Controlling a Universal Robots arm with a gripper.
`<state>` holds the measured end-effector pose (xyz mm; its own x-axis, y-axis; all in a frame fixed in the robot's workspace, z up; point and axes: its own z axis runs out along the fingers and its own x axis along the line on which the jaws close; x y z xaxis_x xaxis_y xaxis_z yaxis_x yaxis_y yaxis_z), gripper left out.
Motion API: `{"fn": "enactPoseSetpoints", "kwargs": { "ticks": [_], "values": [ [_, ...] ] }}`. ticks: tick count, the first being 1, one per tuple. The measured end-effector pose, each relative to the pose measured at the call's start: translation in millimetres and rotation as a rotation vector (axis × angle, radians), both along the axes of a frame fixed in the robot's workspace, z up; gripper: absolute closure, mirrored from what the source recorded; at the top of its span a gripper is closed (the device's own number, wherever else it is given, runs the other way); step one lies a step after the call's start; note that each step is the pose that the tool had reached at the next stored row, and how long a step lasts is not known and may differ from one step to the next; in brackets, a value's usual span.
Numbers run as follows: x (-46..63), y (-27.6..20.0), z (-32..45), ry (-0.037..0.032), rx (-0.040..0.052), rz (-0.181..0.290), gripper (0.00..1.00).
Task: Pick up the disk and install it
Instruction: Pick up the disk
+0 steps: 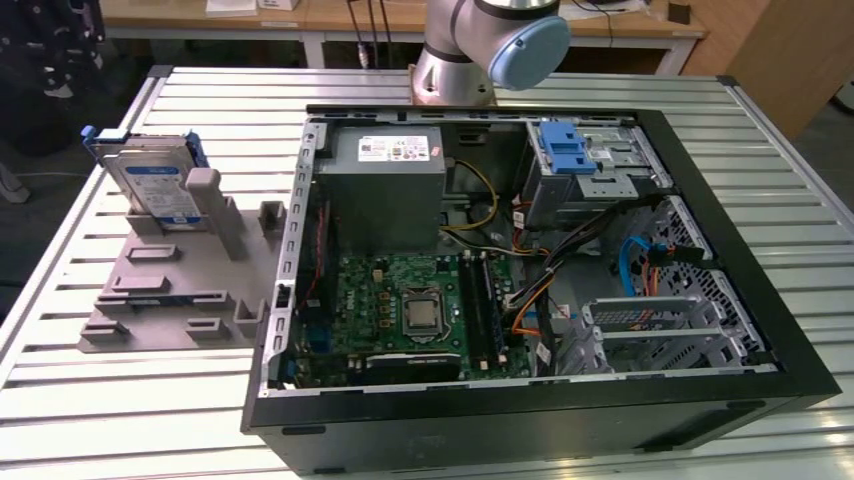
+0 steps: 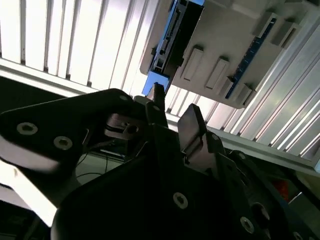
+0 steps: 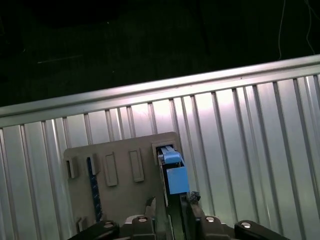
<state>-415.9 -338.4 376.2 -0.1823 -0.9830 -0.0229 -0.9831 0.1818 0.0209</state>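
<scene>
Disk (image 1: 154,185) stands upright in grey holder (image 1: 167,290), pincer (image 3: 171,201) near.

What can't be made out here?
Exterior view: lower part of the disk, hidden behind a post of the grey holder.
First wrist view: label of the disk, seen edge-on; body of the pincer, cut by the frame edge.
Second wrist view: whether pincer touches disk; too dark.

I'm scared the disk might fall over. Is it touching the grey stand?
Touching. The exterior view shows the disk standing upright in the grey stand, with its lower edge set down into the stand and a grey post against its face.
</scene>
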Motion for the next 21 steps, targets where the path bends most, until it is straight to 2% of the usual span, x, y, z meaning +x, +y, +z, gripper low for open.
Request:
{"fn": "enactPoseSetpoints", "kwargs": {
  "ticks": [1,4,6,7,15,21],
  "values": [
    [0.0,0.1,-0.9,0.0,0.0,0.001,0.65],
    [-0.1,0.4,-6.0,0.0001,-0.0001,0.003,0.47],
    [-0.1,0.8,-9.6,0.0002,0.0,0.004,0.47],
    [-0.1,0.9,-11.4,0.0001,0.0,0.004,0.41],
    [-1.8,1.0,-25.6,0.0,0.0001,0.013,0.41],
    [-2.5,3.3,-31.0,-0.0001,0.0001,0.02,0.41]
  ]
}}
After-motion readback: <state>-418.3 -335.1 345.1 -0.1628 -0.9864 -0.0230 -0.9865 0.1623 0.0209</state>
